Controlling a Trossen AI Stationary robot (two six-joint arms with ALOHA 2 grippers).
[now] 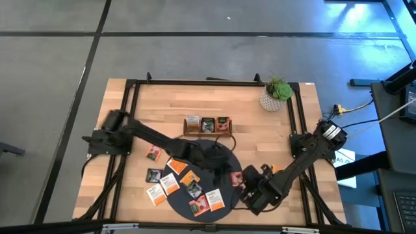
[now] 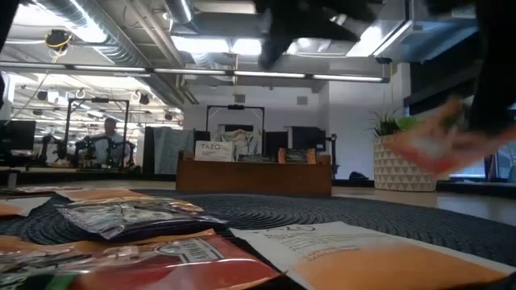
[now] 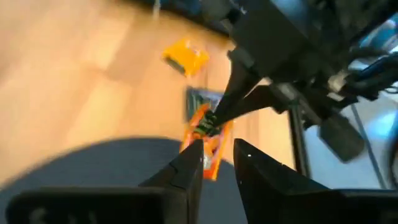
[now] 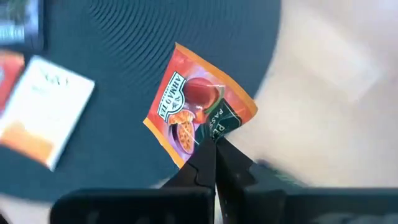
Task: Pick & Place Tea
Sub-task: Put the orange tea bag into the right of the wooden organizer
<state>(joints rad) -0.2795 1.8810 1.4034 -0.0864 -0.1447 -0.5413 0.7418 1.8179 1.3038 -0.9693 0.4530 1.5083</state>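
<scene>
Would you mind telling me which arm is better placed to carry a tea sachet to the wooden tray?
The right: its gripper already pinches an orange sachet above the mat. The left gripper holds nothing.

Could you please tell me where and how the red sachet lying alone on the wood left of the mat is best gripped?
The red sachet lies flat on the table, clear of its neighbours, so probably straight down from above, pinching one free edge or corner. The left gripper is free; the right gripper is shut on an orange sachet.
</scene>
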